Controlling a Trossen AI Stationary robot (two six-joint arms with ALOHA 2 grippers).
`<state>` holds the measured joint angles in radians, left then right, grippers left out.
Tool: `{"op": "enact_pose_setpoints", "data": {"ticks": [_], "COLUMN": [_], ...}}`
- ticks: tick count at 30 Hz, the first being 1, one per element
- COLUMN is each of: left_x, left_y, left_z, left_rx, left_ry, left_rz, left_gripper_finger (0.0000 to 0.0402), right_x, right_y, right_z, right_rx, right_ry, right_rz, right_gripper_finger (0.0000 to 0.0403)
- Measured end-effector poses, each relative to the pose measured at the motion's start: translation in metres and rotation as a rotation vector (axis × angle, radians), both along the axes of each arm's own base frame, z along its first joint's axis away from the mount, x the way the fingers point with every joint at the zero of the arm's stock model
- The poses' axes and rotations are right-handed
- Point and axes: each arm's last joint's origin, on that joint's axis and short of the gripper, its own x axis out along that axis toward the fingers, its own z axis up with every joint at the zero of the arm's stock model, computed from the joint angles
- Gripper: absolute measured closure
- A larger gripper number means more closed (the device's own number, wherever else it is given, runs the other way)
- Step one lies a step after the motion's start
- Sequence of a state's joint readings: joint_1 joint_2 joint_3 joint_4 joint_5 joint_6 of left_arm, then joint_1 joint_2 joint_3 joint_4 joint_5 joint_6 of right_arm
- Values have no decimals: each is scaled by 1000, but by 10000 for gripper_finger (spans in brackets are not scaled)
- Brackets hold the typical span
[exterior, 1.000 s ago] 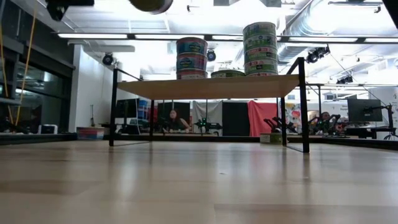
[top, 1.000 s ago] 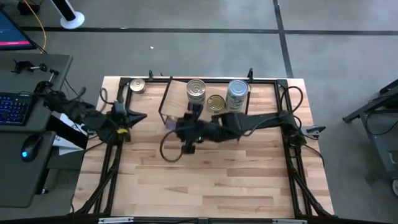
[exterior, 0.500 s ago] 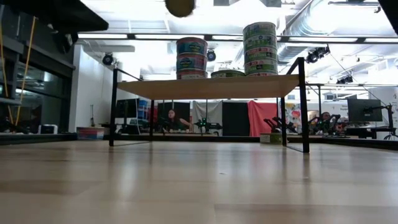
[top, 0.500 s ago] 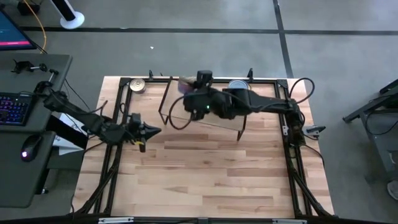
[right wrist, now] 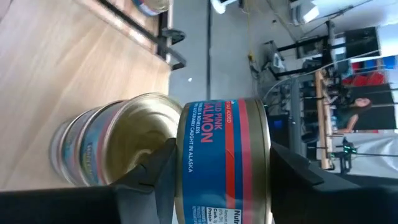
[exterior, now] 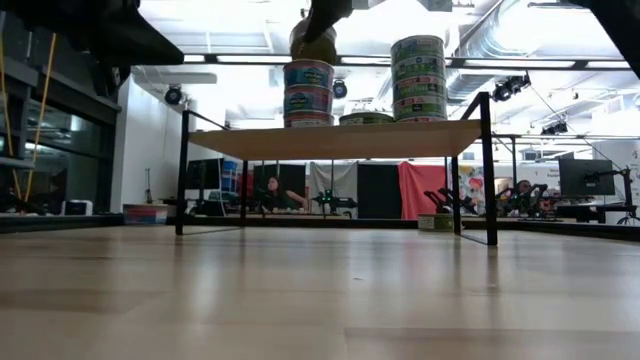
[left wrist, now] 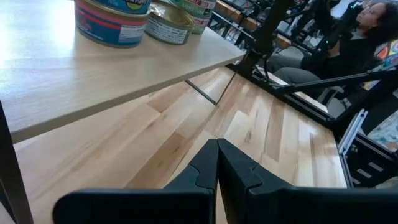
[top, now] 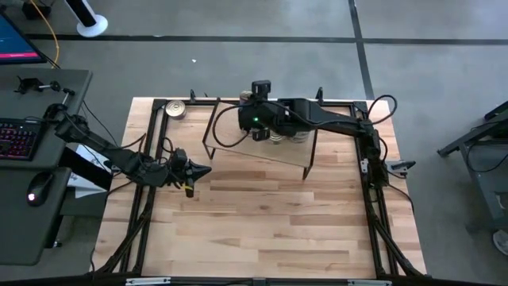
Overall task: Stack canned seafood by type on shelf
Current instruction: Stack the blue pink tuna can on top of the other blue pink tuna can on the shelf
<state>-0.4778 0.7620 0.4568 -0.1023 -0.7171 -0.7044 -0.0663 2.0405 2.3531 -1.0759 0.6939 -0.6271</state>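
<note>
The shelf (exterior: 340, 140) stands on black legs at the table's far side and carries a blue-labelled stack of tins (exterior: 308, 95), one flat tin (exterior: 365, 118) and a taller green-labelled stack (exterior: 418, 78). My right gripper (exterior: 318, 28) is over the blue stack, shut on a blue-and-red salmon tin (right wrist: 224, 162). Below that tin is the stack's gold top (right wrist: 127, 140). Whether the tin touches it, I cannot tell. My left gripper (top: 203, 169) is shut and holds nothing, well above the table left of the shelf (left wrist: 81, 68). My right gripper pinches the salmon tin by its flat ends, one finger (right wrist: 146, 180) on the top and one on the bottom. The fingers come from above, slanting in from the table's right. The tin (exterior: 313, 47) is tilted, right at the top of the blue stack.
One more tin (top: 176, 109) lies on the table at the far left corner, outside the shelf. A black frame (top: 147, 151) runs along the table's sides. Bare wood (top: 270, 214) stretches in front of the shelf. People sit in the room behind the table (left wrist: 367, 18).
My right gripper has carried the tin from the table in front of the shelf toward the far edge and over the blue stack. My left arm has reached toward the table's right, its gripper still shut.
</note>
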Motion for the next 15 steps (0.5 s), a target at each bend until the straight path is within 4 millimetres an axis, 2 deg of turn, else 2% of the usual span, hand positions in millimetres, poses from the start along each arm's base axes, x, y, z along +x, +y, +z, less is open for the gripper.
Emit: {"op": "enact_pose_setpoints", "data": {"ticks": [7,15], "left_x": [0,0], "left_y": [0,0], "left_z": [1,1], "left_rx": [-27,-31], "left_ry": [-14,-21], "left_rz": [12,12], "left_gripper_finger": [402,401], "right_x": [8,9], "right_y": [-3,4], "right_z": [-11,-12], "right_rx": [-11,23], "right_ry": [54,14], "right_rz": [16,8], "right_gripper_finger": [236,202]}}
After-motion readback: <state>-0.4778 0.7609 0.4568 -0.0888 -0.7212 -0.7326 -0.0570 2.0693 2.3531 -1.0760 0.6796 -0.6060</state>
